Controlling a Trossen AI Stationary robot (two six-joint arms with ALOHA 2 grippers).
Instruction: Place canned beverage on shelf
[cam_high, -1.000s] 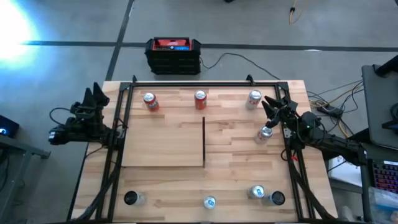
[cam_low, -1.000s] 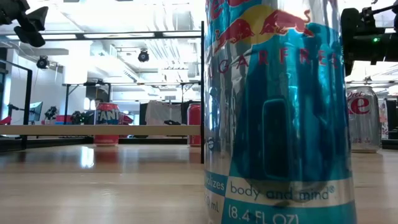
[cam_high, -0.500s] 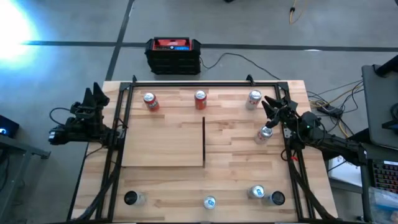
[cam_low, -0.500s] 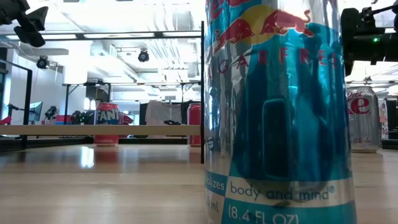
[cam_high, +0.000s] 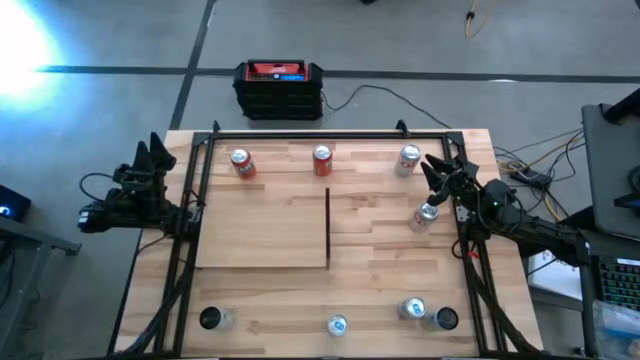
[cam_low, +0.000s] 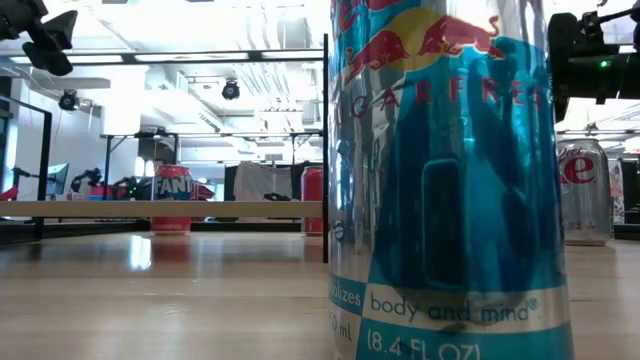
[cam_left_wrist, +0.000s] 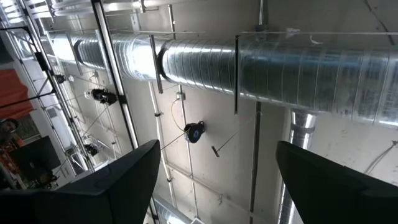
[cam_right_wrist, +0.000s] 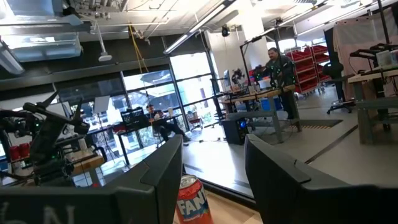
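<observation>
Shelf top lying open to you
Cans (cam_high: 322, 158) are crowding the table (cam_high: 380, 270) edges; the shelf (cam_high: 262, 228) is bare, its black bar (cam_high: 327, 226) blocking one side.

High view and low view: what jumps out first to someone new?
In the low view, a blue and silver can stands right before the camera and fills much of the picture. From above, cans ring the table's edges, while the shelf, a pale board with a black upright bar, lies bare at the centre. The right gripper is over a silver can near the right edge; the left gripper waits off the table's left side.
</observation>
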